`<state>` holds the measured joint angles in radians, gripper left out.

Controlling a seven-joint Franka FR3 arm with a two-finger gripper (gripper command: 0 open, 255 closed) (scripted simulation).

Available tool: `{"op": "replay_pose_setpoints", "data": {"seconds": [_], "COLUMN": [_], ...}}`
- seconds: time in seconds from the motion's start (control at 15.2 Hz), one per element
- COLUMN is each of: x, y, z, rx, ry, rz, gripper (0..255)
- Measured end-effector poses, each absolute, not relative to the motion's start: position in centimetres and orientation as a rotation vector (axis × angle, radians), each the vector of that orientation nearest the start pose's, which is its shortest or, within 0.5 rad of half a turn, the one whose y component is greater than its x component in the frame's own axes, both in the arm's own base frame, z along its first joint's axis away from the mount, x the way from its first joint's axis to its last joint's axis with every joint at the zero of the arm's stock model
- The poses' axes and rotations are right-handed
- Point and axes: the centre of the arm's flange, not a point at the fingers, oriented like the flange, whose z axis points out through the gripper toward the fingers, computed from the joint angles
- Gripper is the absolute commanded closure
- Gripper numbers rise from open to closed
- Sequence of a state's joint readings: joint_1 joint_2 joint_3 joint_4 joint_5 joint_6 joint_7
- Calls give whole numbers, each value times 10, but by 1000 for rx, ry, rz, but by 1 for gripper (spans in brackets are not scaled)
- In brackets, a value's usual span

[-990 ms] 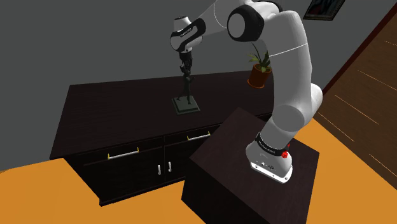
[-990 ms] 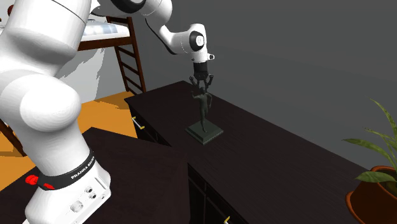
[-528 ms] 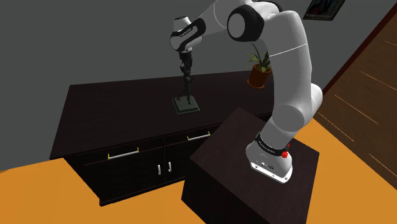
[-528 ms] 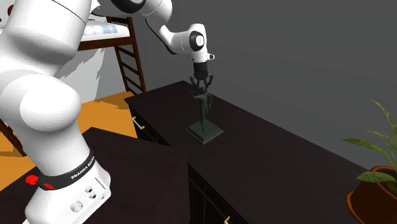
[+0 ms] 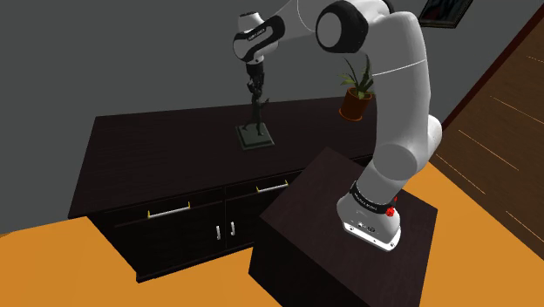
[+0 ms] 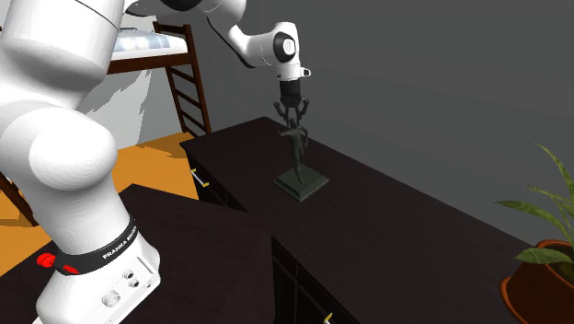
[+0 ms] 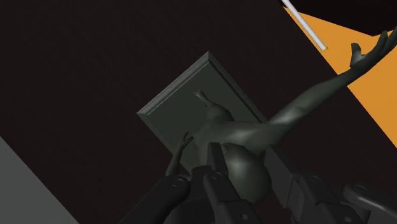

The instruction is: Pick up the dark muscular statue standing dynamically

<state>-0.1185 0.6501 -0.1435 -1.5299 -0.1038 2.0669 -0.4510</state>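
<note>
The dark statue (image 5: 256, 118) is a slim muscular figure with outstretched arms on a flat square base (image 5: 255, 137). It hangs from my gripper (image 5: 255, 87), which is shut on its head. In the second exterior view the statue (image 6: 296, 152) is under the gripper (image 6: 293, 109), and its base (image 6: 301, 181) seems slightly above the dark sideboard top (image 6: 386, 221). In the wrist view the fingers (image 7: 213, 184) clasp the head of the statue (image 7: 235, 137), with the base (image 7: 184, 95) beyond it and one arm reaching out sideways.
The long dark sideboard (image 5: 157, 148) has drawers and doors on its front. A potted plant (image 5: 356, 92) stands at its far end, near the grey wall. My dark stand (image 5: 331, 227) sits against the sideboard. A bunk ladder (image 6: 189, 83) rises beyond it.
The gripper has risen with the statue in it. The base has come up off the sideboard top and shifted slightly toward the wall.
</note>
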Motion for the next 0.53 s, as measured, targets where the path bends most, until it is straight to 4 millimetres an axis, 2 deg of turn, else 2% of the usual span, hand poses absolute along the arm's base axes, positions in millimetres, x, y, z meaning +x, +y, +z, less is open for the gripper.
{"op": "replay_pose_setpoints", "data": {"seconds": [0.53], "x": [674], "y": [-169], "z": [310], "rx": [-3229], "ry": [-435], "rz": [266], "gripper": [255]}}
